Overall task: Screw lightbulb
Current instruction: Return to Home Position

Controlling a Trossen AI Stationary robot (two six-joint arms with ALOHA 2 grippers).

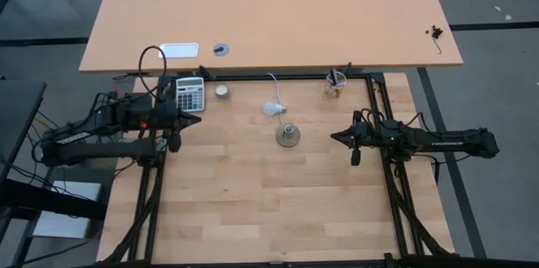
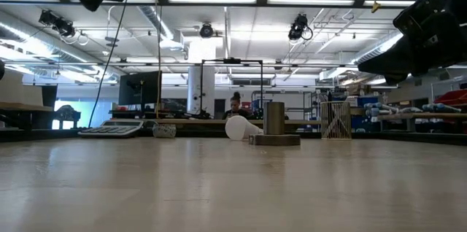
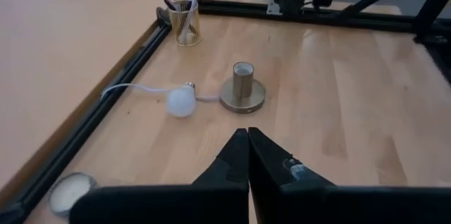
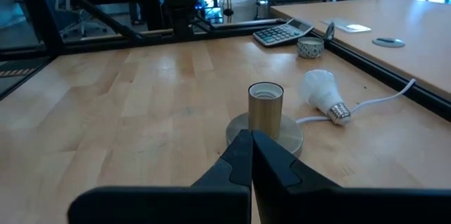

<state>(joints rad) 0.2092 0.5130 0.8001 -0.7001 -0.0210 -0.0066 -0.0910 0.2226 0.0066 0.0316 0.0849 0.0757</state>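
Note:
The white lightbulb (image 1: 271, 109) lies on its side on the table, just beyond the socket base (image 1: 288, 136), which stands upright with its open socket up. The bulb also shows in the left wrist view (image 3: 180, 102) and the right wrist view (image 4: 320, 91), its grey screw end (image 4: 340, 113) pointing toward the right side of the table. A thin white cord (image 1: 275, 85) runs from the base toward the far edge. My left gripper (image 1: 199, 120) is shut and empty at the left, above the table. My right gripper (image 1: 333, 136) is shut and empty at the right of the socket.
A calculator (image 1: 190, 94) and a small round pale tin (image 1: 221, 91) lie at the far left. A wire cup with pens (image 1: 336, 83) stands at the far right. A black frame rail (image 1: 286, 75) borders the far edge. Bare wood lies toward the near edge.

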